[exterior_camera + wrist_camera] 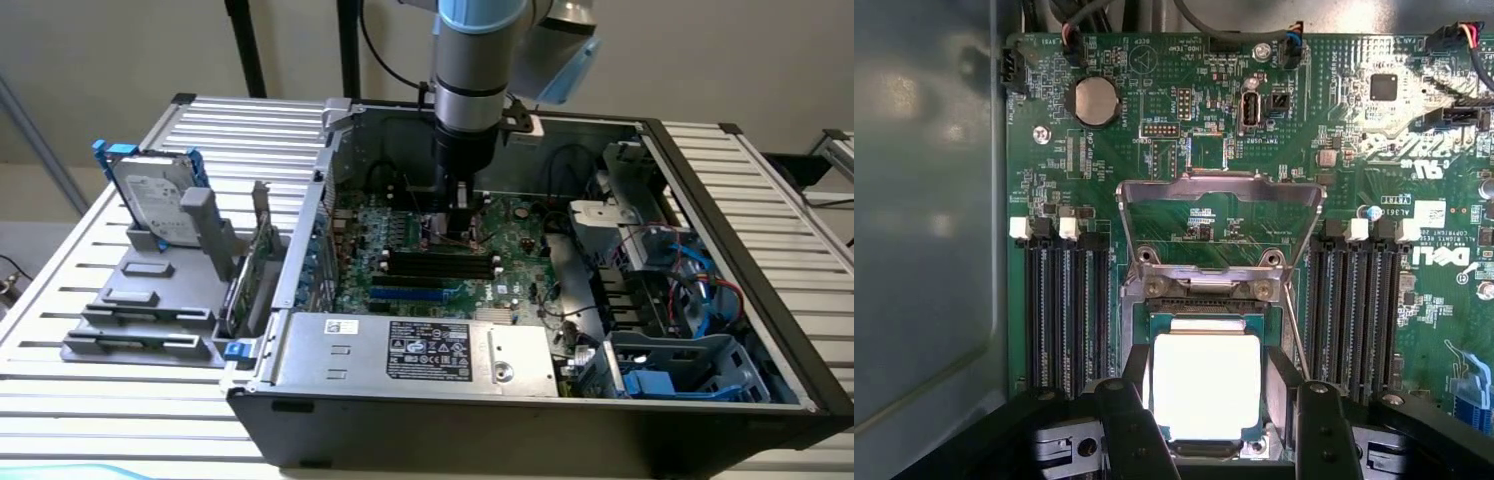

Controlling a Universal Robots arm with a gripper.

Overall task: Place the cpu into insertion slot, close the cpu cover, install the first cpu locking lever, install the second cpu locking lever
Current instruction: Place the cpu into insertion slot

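In the insertion slot [1278, 380], cpu [1206, 385] between spread fingers [1122, 425], cpu cover [1219, 190] raised

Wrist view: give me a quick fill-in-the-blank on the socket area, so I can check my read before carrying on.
1. The gripper has its jaws ____, one finger on each side of the cpu.
2. The cpu lies in the insertion slot, and the cpu cover is not yet ____ over it.
3. Long black memory slots run along ____ sides of the socket.
4. The board around the socket is ____ in colour.

Missing words: open; closed; both; green.
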